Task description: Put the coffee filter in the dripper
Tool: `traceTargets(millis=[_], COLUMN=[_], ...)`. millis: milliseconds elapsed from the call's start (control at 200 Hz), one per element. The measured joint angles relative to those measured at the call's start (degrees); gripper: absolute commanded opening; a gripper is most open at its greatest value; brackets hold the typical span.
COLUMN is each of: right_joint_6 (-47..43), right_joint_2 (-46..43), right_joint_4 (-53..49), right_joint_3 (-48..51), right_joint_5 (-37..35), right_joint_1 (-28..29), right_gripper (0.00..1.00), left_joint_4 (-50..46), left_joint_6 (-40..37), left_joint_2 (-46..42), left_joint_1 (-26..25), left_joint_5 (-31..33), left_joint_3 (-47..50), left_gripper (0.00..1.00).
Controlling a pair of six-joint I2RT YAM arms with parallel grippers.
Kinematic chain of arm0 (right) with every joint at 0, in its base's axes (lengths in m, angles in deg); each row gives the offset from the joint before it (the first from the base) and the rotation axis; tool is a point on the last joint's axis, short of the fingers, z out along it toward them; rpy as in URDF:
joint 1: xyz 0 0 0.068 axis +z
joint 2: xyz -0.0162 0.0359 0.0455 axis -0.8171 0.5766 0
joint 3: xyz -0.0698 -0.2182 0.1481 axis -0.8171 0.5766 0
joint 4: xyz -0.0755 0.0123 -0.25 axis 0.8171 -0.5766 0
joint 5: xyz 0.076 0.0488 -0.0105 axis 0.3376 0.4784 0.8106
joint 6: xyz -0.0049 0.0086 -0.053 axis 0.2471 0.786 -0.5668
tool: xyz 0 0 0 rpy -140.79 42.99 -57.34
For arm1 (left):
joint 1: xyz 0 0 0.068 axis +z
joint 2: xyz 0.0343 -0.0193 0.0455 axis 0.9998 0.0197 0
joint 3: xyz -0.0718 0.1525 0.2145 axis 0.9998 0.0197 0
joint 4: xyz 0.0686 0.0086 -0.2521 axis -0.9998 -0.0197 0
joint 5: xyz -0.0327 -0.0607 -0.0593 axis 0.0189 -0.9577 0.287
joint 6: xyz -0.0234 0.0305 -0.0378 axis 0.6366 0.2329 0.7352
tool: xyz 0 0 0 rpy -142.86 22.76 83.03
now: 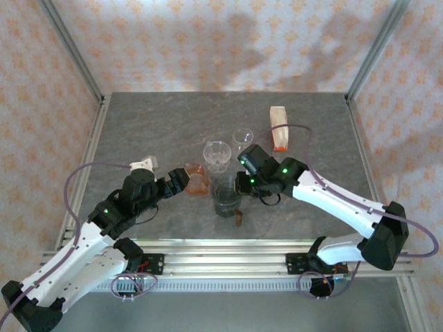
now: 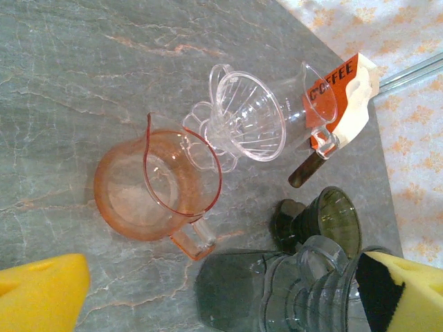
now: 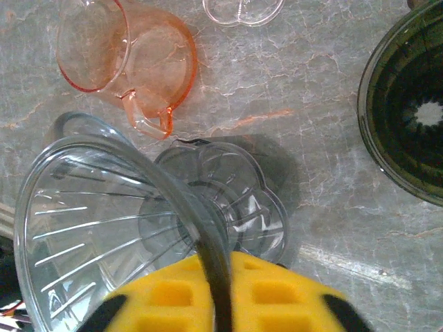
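Mid-surface, toward near edge: grey dripper, a smoky see-through ribbed cone on scalloped foot. Right tool was narrow, yellow pads either side of cone's rim; whether it gripped could not be told. Left tool was spread wide, holding nothing, near pink jug. Clear dripper sat just behind grey one. Orange-white COFFEE pack lay toward far right corner.

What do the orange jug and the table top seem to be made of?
The orange jug looks like tinted glass or clear plastic, glossy: the table top shows through its wall. The table top looks like grey marble or a printed laminate, with pale and reddish veins.
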Motion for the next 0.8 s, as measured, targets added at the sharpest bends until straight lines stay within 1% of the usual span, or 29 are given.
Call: traceTargets(millis=[40,75,145,195,340,485,801], right_joint_6=[-0.1,0.0,0.3,0.7,0.7,0.7,0.7], right_joint_2=[0.0,0.0,0.0,-0.1,-1.5,-2.6,0.1], right_joint_4=[0.0,0.0,0.0,0.0,0.0,0.6,3.9], right_joint_3=[0.0,0.1,0.3,0.3,0.3,0.3,0.4], right_joint_5=[0.0,0.0,0.0,-0.1,-1.2,-0.7,1.6], right_joint_1=[0.0,0.0,0.0,0.0,0.0,-0.1,0.1], right_gripper=[0.46,0.52,0.59,0.61,0.63,0.63,0.61], left_joint_4=[0.0,0.0,0.0,0.0,-0.1,-0.1,-0.1], left_joint_6=[0.0,0.0,0.0,0.0,0.0,0.0,0.0], left_joint_2=[0.0,0.0,0.0,0.0,0.0,0.0,0.0], left_joint_1=[0.0,0.0,0.0,0.0,0.0,0.0,0.0], left_joint_5=[0.0,0.0,0.0,0.0,0.0,0.0,0.0], left_joint_3=[0.0,0.0,0.0,0.0,0.0,0.0,0.0], left_gripper=[0.99,0.99,0.99,0.99,0.99,0.99,0.99])
